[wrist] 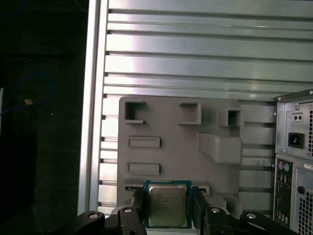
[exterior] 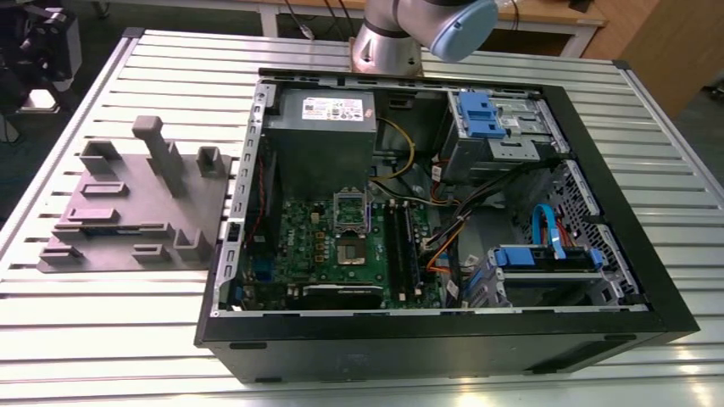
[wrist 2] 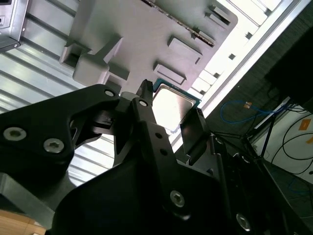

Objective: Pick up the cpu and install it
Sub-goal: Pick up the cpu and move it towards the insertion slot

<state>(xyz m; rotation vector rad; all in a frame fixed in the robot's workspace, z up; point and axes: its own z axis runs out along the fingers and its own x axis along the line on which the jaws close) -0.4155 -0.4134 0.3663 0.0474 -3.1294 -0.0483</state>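
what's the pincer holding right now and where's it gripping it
The cpu, clamped by two opposite side edges in the pincer, metal top facing the first wrist view.

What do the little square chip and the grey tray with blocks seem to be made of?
The cpu: a silver-grey metal lid, by its dull sheen and glare, on a bluish-green rim, likely circuit board. The tray: matte purple-grey, uniform, with rounded moulded blocks, probably plastic.
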